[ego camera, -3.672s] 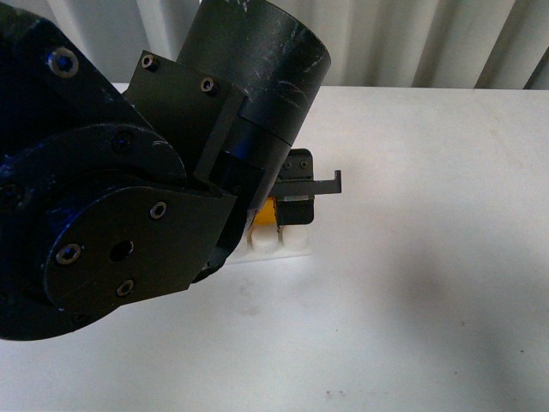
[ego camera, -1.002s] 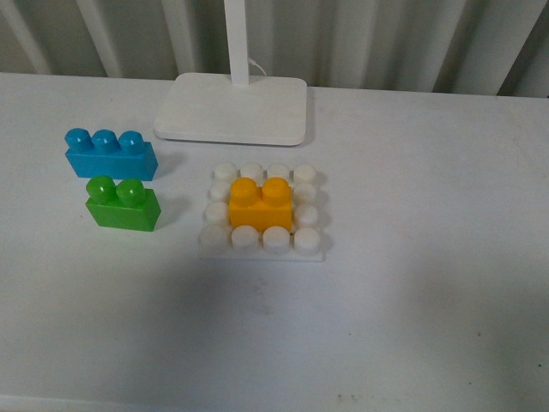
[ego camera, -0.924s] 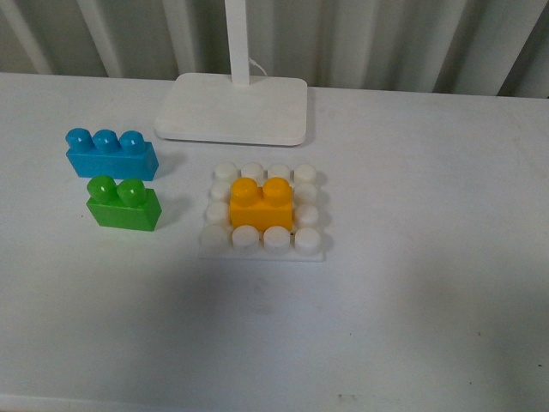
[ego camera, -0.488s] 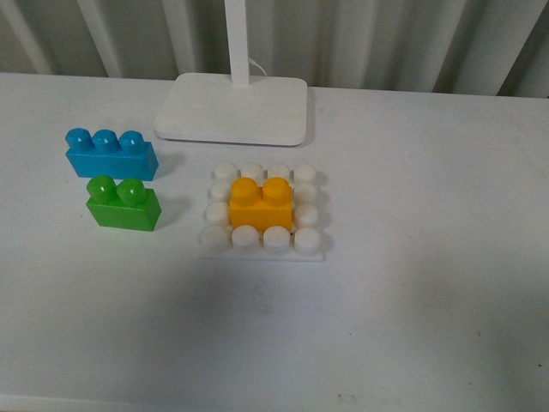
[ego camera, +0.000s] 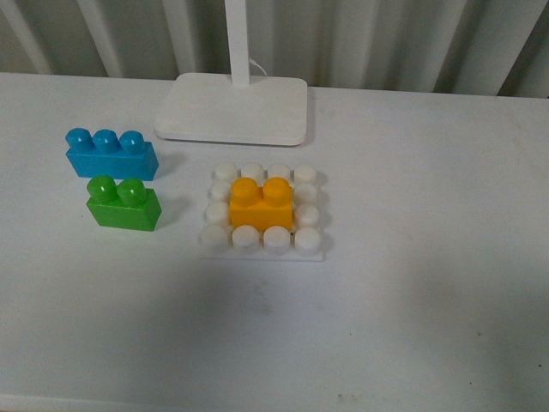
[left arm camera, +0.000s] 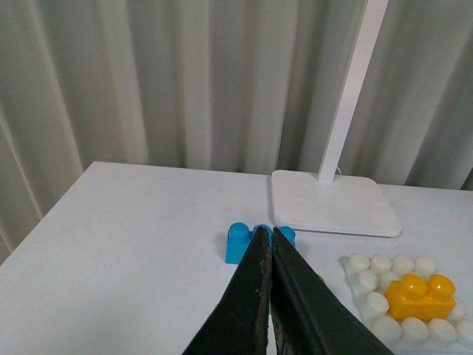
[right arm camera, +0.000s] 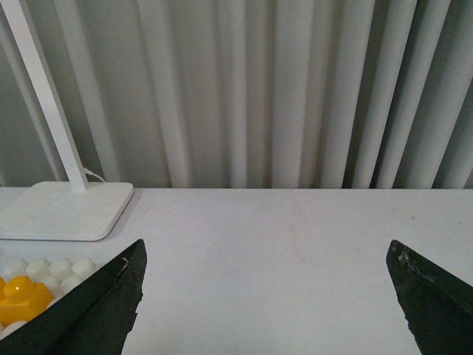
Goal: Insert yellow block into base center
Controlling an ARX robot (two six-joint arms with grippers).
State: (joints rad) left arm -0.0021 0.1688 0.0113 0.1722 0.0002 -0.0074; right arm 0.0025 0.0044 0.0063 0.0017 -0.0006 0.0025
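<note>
The yellow block (ego camera: 261,202) sits on the middle studs of the white studded base (ego camera: 262,251), ringed by white studs on all sides. It also shows in the left wrist view (left arm camera: 423,296) on the base (left arm camera: 369,303), and in the right wrist view (right arm camera: 22,299). Neither arm appears in the front view. My left gripper (left arm camera: 270,234) is shut with nothing between its fingers, raised above the table, with the blue brick ahead of it. My right gripper (right arm camera: 266,255) is open wide and empty, above bare table to the right of the base.
A blue three-stud brick (ego camera: 111,154) and a green two-stud brick (ego camera: 123,204) lie left of the base. A white lamp stand (ego camera: 232,108) with a pole stands behind it. Grey curtains hang behind the table.
3.7 s ago a black arm filled the front view with its gripper at the yellow block on the base. It has since left the view. Over the last second nothing on the table moved.
</note>
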